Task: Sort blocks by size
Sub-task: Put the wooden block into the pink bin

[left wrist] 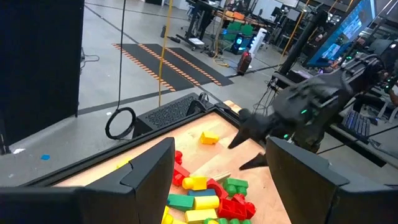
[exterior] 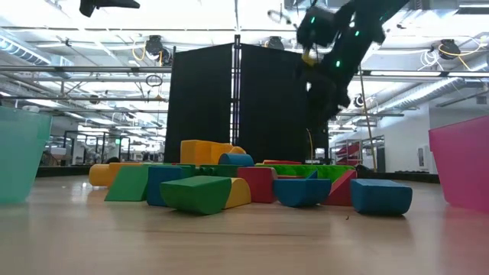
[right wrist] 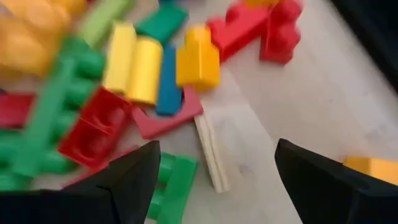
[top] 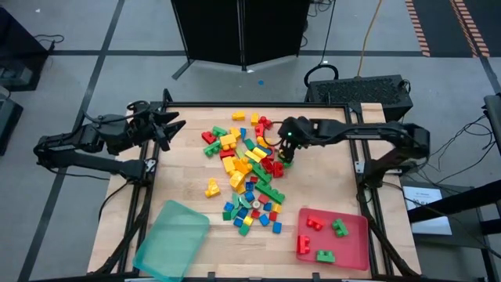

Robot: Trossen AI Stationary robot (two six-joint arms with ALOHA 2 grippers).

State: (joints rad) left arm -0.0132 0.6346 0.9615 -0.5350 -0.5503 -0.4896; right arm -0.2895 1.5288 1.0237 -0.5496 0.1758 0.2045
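Observation:
The blocks (top: 246,176), red, yellow, green and blue, lie in a heap on the middle of the wooden table. A few red and green ones lie in the red tray (top: 356,251) at the near right. My right gripper (top: 285,154) is open and empty, pointing down over the heap's right side; its wrist view shows red, yellow and green blocks (right wrist: 134,71) below the spread fingers. My left gripper (top: 174,125) is open and empty at the table's far left, raised, clear of the heap (left wrist: 208,196).
A translucent teal tray (top: 171,239) lies at the near left. A single yellow block (top: 212,188) sits left of the heap. A dark box (top: 360,92) stands beyond the far right edge. Bare wood shows along the table's left and right sides.

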